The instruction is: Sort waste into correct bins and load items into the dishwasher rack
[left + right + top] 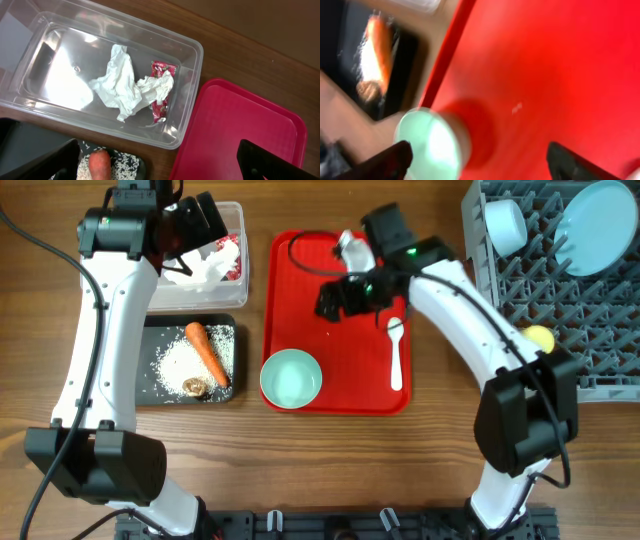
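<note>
My left gripper (198, 232) (160, 170) hangs open and empty over the near edge of the clear tub (236, 220) (192, 55). Inside the tub lie the crumpled white tissue (120, 82) and the red wrapper (161, 90). The black tray (152, 385) holds rice grains (178, 360), the carrot (208, 352) (99, 162) and a brown lump (194, 386). My right gripper (338, 298) (480, 167) is open above the red tray (345, 370) (545, 60), empty, with the mint bowl (291, 377) (432, 145) near its left finger. A white spoon (396, 355) lies on the tray's right side.
The grey dishwasher rack (530, 290) at the right holds a pale blue bowl (505, 225), a light blue plate (595, 215) and a yellow cup (540, 337). The right wrist view is motion-blurred. The black base mount of the arms lies along the table's front edge.
</note>
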Tool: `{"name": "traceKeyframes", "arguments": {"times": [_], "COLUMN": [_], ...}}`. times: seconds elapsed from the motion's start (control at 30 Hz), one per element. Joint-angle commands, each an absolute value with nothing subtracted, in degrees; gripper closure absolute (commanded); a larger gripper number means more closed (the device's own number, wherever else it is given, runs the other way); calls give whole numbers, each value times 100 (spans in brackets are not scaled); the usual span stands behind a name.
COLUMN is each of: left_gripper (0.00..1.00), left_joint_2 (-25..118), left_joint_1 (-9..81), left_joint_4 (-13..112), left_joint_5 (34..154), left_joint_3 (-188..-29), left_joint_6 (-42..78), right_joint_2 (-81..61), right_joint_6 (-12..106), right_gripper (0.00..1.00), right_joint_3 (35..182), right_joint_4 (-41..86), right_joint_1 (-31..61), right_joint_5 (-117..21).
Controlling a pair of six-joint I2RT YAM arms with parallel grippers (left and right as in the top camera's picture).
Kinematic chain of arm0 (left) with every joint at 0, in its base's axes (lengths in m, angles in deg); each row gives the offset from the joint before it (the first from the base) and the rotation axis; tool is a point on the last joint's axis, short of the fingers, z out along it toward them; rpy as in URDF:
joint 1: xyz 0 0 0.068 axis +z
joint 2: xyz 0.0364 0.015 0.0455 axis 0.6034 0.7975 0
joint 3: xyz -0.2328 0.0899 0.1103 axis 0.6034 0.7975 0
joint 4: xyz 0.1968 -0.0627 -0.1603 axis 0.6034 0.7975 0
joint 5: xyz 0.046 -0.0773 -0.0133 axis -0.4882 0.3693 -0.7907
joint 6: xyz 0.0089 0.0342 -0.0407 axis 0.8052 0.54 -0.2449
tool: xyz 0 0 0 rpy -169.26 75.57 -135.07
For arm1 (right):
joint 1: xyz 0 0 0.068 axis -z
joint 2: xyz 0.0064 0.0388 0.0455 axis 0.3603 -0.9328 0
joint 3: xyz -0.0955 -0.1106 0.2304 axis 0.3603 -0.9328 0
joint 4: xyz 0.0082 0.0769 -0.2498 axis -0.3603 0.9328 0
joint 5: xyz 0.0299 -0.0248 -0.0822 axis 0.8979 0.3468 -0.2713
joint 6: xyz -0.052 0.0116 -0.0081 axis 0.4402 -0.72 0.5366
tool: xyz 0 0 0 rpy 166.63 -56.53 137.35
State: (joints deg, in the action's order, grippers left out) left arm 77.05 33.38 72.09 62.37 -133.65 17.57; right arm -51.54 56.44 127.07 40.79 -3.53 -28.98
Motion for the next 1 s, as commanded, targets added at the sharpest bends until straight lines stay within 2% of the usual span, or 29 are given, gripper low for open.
{"name": "traceKeyframes", "arguments": {"times": [0.0, 0.3, 0.37, 0.47, 0.73, 0.8, 0.97], "left_gripper": [0, 0, 0, 0, 0, 0, 0], "left_joint_2": [7722, 7722, 7720, 7722, 7720, 7722, 7720], "left_joint_1": [3354, 3354, 3354, 3354, 3354, 3354, 3354], "left_joint_4": [7191, 7191, 7191, 7191, 7191, 7191, 7191], "left_joint_5": [6182, 6182, 6182, 6182, 6182, 6182, 6182], "left_joint_3": [-13354, -13354, -13354, -13354, -13354, -13354, -13354], "left_joint_6": [1663, 1663, 1663, 1663, 1663, 1663, 1663], "right_joint_2": [-5154, -5405, -5477, -5646, -6000, -6000, -6000], "right_joint_6": [5159, 4110, 3966, 3848, 3929, 3918, 3854], "right_gripper": [14, 19, 28, 37, 51, 57, 89], "right_joint_3": [12366, 12128, 12117, 12104, 12106, 12106, 12106], "right_joint_4": [4195, 4318, 4302, 4285, 4265, 4248, 4200], "right_joint_1": [-768, -1159, -1150, -1150, -1061, -1048, -1045], "right_joint_5": [-2584, -3071, -3176, -3253, -2912, -2909, -2914]}}
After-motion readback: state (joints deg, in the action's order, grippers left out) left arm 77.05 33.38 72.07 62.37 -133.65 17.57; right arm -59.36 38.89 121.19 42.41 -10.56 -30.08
